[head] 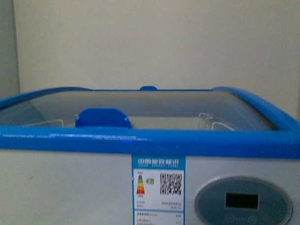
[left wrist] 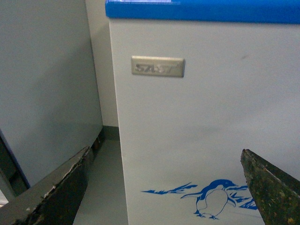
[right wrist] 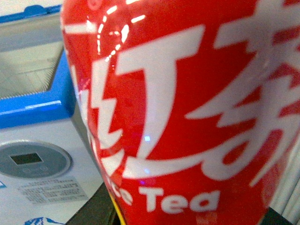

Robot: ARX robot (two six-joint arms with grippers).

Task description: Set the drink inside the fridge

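Note:
The drink (right wrist: 187, 117) fills the right wrist view, its red label with white characters and the words "Tea" very close. My right gripper (right wrist: 187, 218) is shut on it; only dark finger edges (right wrist: 93, 208) show beside the bottle, and the cap is out of view. The fridge (head: 88, 189) is a white chest with a blue rim (head: 149, 140) and glass lids (head: 155, 103), directly ahead in the front view. My left gripper (left wrist: 165, 152) is open with nothing between its fingers, facing the fridge's white front (left wrist: 211, 117) above the penguin graphic (left wrist: 214, 201).
A blue lid handle (head: 103, 117) sits at the front of the glass, and wire baskets (head: 213, 123) show inside. An oval grey control panel (head: 243, 204) and an energy label (head: 157, 189) are on the front. A grey panel (left wrist: 47, 84) stands left of the fridge, with a narrow floor strip (left wrist: 103, 187) between.

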